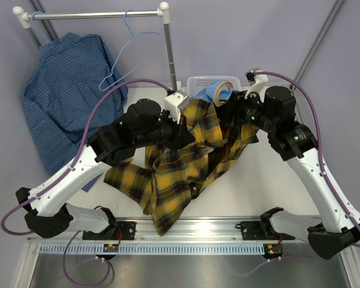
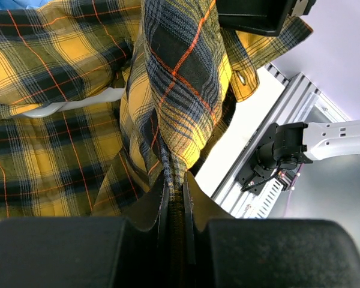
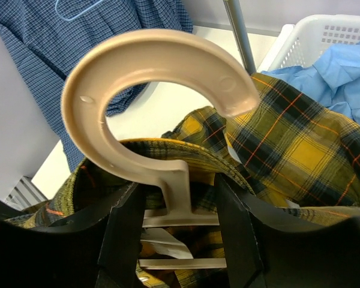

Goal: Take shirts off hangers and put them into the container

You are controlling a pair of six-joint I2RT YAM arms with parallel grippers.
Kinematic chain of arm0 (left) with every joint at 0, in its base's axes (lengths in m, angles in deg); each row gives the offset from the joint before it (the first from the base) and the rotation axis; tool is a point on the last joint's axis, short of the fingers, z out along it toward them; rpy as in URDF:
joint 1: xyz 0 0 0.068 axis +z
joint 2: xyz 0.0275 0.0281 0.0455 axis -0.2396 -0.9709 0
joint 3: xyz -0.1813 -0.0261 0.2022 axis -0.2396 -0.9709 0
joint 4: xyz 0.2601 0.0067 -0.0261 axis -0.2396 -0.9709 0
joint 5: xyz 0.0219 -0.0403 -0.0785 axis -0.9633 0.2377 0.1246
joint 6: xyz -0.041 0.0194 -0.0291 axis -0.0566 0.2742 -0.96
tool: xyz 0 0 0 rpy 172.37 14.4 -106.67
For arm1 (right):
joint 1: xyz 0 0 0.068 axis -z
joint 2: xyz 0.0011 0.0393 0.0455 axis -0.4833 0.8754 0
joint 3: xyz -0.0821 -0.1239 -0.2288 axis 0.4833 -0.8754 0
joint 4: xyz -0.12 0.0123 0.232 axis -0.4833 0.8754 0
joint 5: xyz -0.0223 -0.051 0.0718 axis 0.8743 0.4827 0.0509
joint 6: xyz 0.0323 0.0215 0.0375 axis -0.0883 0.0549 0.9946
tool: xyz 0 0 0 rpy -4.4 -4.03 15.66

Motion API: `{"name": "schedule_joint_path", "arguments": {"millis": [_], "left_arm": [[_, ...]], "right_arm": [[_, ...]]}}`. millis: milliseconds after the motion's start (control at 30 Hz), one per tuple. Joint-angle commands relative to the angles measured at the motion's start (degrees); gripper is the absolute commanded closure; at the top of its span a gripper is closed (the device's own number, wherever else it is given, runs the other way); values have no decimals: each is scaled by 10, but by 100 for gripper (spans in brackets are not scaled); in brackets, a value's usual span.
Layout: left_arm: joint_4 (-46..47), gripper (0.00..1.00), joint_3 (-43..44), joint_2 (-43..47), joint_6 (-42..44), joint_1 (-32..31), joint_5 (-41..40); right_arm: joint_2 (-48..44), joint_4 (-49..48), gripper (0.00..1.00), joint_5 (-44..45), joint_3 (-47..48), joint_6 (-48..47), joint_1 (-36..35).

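Already pale-blue shirt (image 1: 209, 93) lies in basket (image 1: 213, 78); left pincer (image 2: 175, 183) clamps plaid shirt (image 1: 168, 174), right pincer (image 3: 179, 191) closes on hanger (image 3: 162, 47).

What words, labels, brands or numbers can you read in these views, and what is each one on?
No text can be read in any view.
Tan hanger: bare, only moulding dimples.
Plaid shirt: no tag showing.
White basket: no marking visible.
Small board on the front rail: any print is too small to read.
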Motion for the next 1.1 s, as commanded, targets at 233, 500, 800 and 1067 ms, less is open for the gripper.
{"name": "schedule_joint_path", "arguments": {"millis": [233, 500, 800, 1067], "left_arm": [[85, 100, 21, 14, 33, -17, 34], [92, 100, 35, -4, 41, -22, 46], [95, 42, 14, 28, 37, -22, -55], [94, 1, 33, 81, -39, -25, -195]], "right_arm": [[7, -20, 48, -19, 8, -14, -6], [7, -19, 65, -17, 16, -22, -9], [-39, -2, 100, 89, 4, -63, -9], [-56, 3, 100, 263, 5, -99, -9]]}}
